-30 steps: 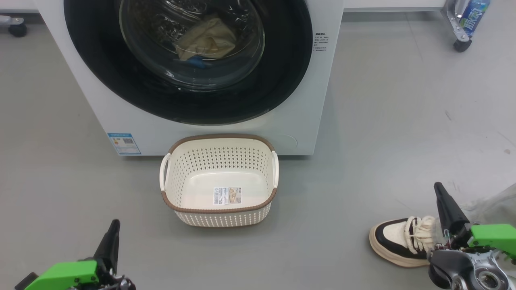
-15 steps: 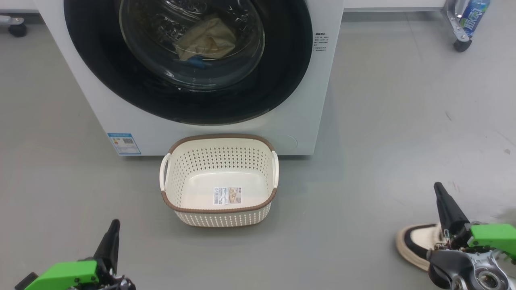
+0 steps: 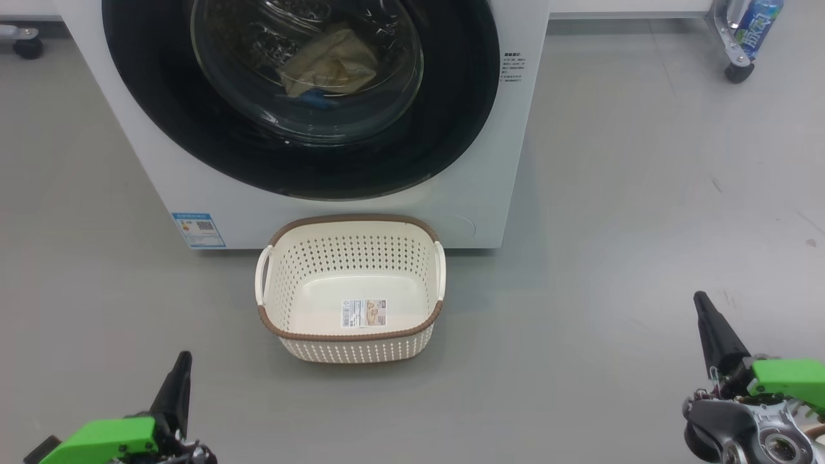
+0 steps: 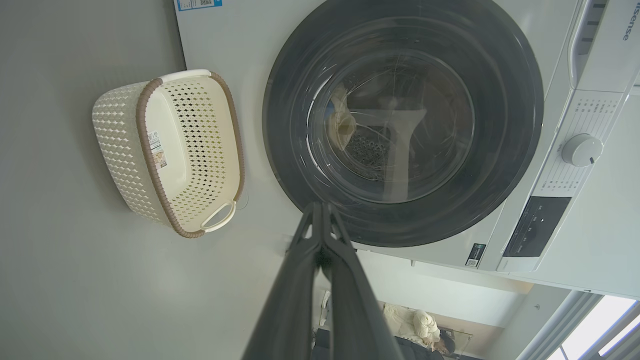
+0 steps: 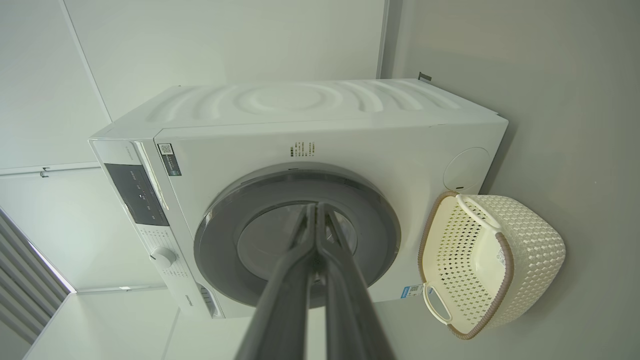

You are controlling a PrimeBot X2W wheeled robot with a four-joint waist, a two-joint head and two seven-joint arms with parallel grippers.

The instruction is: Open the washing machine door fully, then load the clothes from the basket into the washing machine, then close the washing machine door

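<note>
The white washing machine (image 3: 451,193) stands ahead with its black-rimmed round door (image 3: 445,109) shut flat against the front. Through the glass I see the cream clothes (image 3: 332,61) with a blue bit inside the drum. The cream basket (image 3: 351,335) with a brown rim sits on the floor before the machine, holding nothing but a label on its floor. My left gripper (image 3: 184,356) is shut at the lower left, my right gripper (image 3: 699,298) shut at the lower right, both well back from the basket. The wrist views show the door (image 4: 505,165) (image 5: 385,225) and basket (image 4: 117,150) (image 5: 530,240).
Grey floor spreads around the machine. A wheeled metal stand with a blue bottle (image 3: 751,26) is at the far right, and another caster (image 3: 26,45) at the far left. The machine's control panel and knob (image 4: 580,150) show in the left wrist view.
A person's shoe at the lower right, beside my right gripper, has slid out of the picture to the right. Both grippers and the basket have stayed put.
</note>
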